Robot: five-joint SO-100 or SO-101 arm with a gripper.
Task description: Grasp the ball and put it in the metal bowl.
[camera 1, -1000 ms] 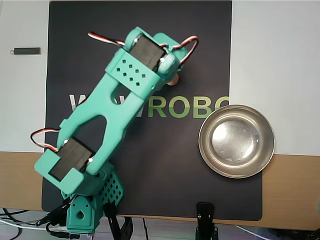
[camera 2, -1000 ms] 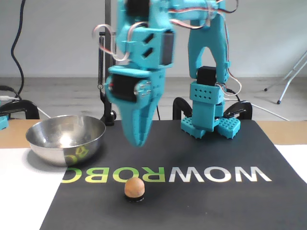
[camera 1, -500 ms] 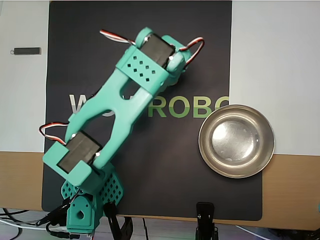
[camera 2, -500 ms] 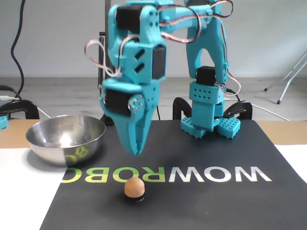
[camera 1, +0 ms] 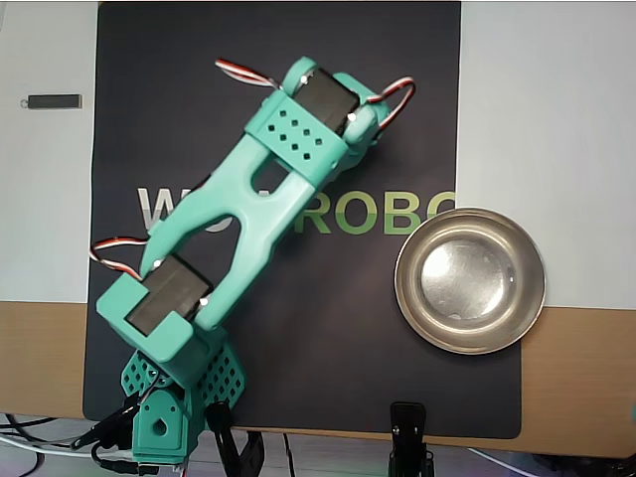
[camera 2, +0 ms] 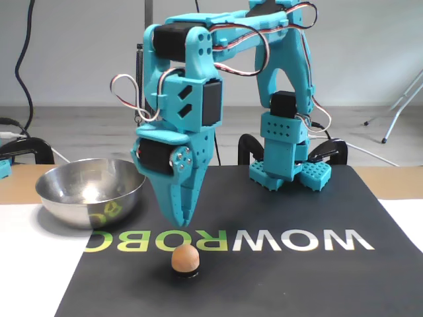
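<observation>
On the black mat (camera 2: 277, 277) in the fixed view, the ball (camera 2: 184, 259) sits free just below the downward-pointing, clenched end effector (camera 2: 184, 221), with the metal bowl (camera 2: 90, 191) at left.

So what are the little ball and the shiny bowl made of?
The ball looks like pale wood: matte tan-orange with no glare, though painted plastic or cork is possible. It sits on a small dark base. The bowl looks like polished steel: silvery, and its side mirrors the mat's green lettering.
</observation>
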